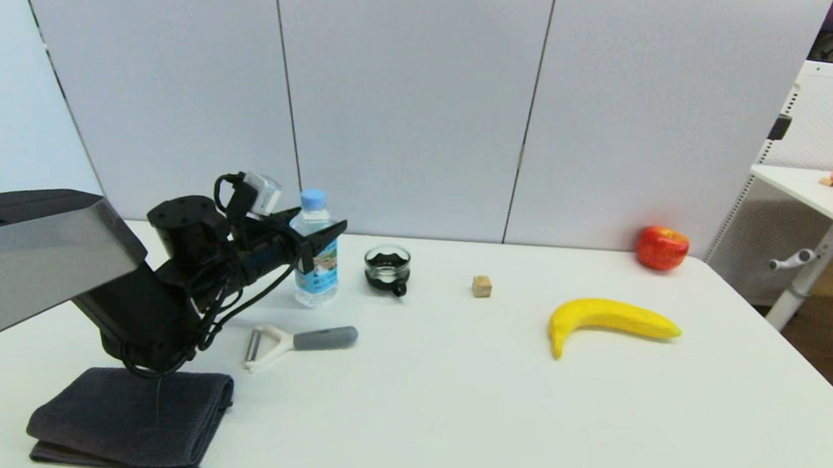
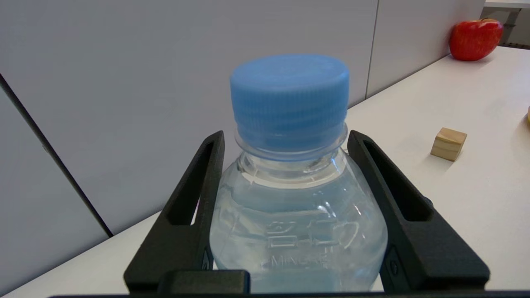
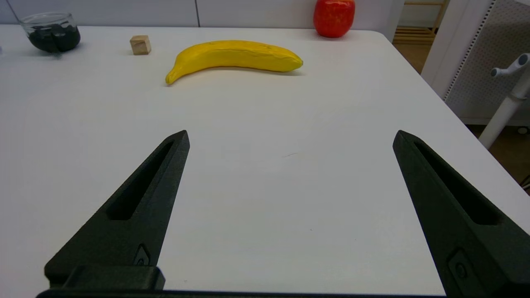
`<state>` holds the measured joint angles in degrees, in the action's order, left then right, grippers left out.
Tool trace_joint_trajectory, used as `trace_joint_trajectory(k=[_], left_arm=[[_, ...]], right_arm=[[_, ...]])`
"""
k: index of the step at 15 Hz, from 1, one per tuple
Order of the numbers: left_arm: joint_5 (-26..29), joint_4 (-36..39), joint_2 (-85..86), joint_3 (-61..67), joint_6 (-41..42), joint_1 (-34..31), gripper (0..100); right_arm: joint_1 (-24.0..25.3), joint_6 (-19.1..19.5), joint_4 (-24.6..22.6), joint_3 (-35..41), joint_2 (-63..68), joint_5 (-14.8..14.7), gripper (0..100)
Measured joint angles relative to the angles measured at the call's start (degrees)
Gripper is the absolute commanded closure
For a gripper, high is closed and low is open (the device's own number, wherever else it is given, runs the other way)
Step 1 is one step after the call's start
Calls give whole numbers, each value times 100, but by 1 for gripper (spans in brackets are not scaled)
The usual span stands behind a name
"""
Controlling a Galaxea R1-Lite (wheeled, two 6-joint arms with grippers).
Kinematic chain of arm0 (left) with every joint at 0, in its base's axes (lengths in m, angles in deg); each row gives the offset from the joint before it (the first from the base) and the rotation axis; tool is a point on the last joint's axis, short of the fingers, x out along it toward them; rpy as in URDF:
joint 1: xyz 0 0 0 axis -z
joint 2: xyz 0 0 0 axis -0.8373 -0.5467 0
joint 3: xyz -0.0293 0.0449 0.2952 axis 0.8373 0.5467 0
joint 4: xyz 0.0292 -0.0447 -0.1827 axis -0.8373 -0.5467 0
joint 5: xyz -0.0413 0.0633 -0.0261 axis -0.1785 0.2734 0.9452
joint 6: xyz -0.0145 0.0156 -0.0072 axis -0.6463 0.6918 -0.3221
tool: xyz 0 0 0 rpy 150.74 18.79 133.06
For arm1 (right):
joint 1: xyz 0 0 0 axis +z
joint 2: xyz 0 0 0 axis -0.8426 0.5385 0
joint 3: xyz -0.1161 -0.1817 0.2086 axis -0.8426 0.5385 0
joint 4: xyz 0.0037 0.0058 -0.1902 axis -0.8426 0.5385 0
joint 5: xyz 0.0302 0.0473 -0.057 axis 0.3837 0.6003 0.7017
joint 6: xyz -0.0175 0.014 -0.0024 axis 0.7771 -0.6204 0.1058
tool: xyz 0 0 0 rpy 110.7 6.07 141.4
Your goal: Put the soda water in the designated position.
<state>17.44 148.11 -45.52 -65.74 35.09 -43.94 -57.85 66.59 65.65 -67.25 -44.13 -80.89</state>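
Between left gripper [image 2: 285, 142] jaws: soda water [image 2: 296, 223] pinched; right gripper [image 3: 290, 138] jaws spread.

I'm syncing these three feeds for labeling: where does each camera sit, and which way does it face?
Head view: on the robot's head, facing forward and down at the table; the left arm shows.
Left wrist view: behind the left end effector, whose fingers flank the soda water.
Right wrist view: behind the open right end effector, facing the banana.
All three show the wooden cube and apple.
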Motion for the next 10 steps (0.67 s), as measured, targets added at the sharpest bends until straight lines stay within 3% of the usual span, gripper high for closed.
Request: trace_joint_trajectory(k=[3,4,10], left_arm=[[0,11,-7,1,0,0,100],[0,24,-9,1,0,0,0],[0,33,-7,17,11,11,0]], right_arm=[[0,0,-2,0,0,2,0],[0,2,-2,0,0,2,0],[0,2,-2,0,0,2,0]])
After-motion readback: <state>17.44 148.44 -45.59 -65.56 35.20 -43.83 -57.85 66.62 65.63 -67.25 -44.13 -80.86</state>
